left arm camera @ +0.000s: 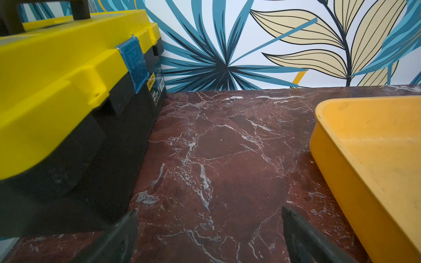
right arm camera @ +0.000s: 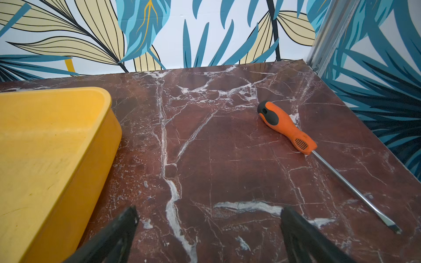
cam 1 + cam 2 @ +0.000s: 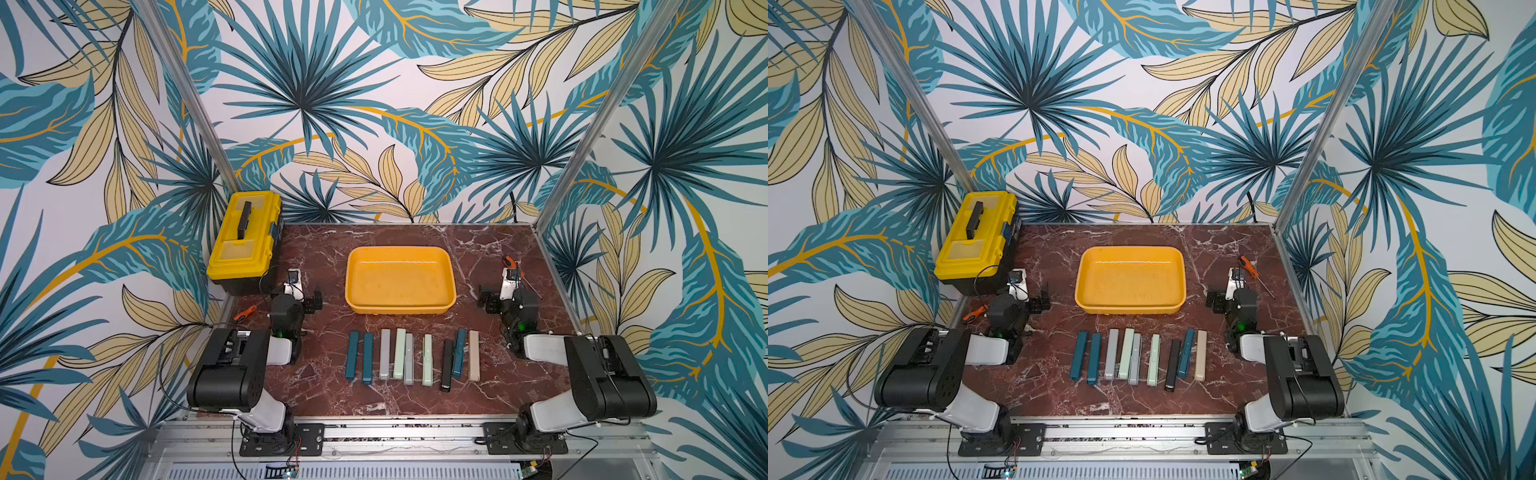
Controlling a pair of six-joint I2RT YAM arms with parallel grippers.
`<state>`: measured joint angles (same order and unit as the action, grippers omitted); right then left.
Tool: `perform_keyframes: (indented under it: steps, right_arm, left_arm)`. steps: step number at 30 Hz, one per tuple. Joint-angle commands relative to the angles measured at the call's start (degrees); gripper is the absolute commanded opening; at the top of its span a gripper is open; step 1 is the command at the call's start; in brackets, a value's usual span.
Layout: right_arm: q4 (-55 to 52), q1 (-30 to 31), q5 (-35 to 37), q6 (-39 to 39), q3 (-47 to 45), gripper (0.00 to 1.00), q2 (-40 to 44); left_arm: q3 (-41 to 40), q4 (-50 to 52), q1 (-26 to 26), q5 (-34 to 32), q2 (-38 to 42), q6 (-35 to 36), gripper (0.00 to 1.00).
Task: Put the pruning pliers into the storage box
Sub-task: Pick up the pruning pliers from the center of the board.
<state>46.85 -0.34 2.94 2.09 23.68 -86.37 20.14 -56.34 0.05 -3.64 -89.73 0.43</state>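
Note:
Several slim bar-shaped pruning pliers [image 3: 400, 353] [image 3: 1125, 353] in teal, grey, pale green, black and beige lie side by side on the marble table, in front of the storage box. The storage box [image 3: 399, 278] [image 3: 1129, 278] is a shallow orange-yellow tray at the table's middle, with nothing in it. My left gripper [image 3: 305, 293] [image 1: 209, 227] hovers to the left of the box [image 1: 376, 148], open over bare marble. To the right of the box [image 2: 45, 136] my right gripper [image 3: 496, 293] [image 2: 209, 227] is likewise open and holds nothing.
A yellow lidded toolbox [image 3: 245, 241] [image 1: 57, 91] stands at the back left, close beside my left gripper. An orange-handled screwdriver [image 2: 287, 127] [image 3: 509, 262] lies by the right edge. A small orange-handled tool [image 3: 245, 312] lies at the left edge. Patterned walls enclose three sides.

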Motion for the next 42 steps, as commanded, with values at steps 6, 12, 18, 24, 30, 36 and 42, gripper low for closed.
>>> perform_keyframes:
  steps: [6, 12, 18, 24, 30, 36, 42]
  right_arm:
    - [0.26, 0.25, -0.68, -0.77, 0.32, 0.99, 0.4]
    - [0.11, 0.29, -0.7, -0.72, 0.4, 0.99, 0.32]
    - [0.16, 0.25, -0.66, -0.74, 0.4, 0.99, 0.24]
    - [0.08, 0.3, -0.66, -0.68, 0.43, 0.99, 0.32]
    - [-1.45, 0.18, 5.1, 1.37, 1.02, 0.99, 1.8]
    - [-14.91, 0.17, 10.5, 3.8, 4.25, 0.99, 12.13]
    - [-32.06, 0.16, 13.22, 11.49, 10.45, 0.99, 25.39]
  left_arm:
    - [0.86, -0.12, 0.48, -1.64, -0.09, -0.6, 1.0]
    - [1.27, 0.7, 1.04, -0.58, -0.01, -1.08, 1.0]
    - [1.3, 0.97, 1.04, -0.49, -0.01, -1.13, 1.0]
    - [1.31, 0.89, 1.04, -0.49, -0.04, -1.05, 1.0]
    - [1.36, 2.03, -1.35, -5.68, 2.47, 0.25, 1.0]
    - [10.68, 24.58, -5.11, -9.61, 10.22, 2.47, 1.0]
    - [20.0, 42.93, -5.41, -7.31, 14.65, -3.62, 1.0]
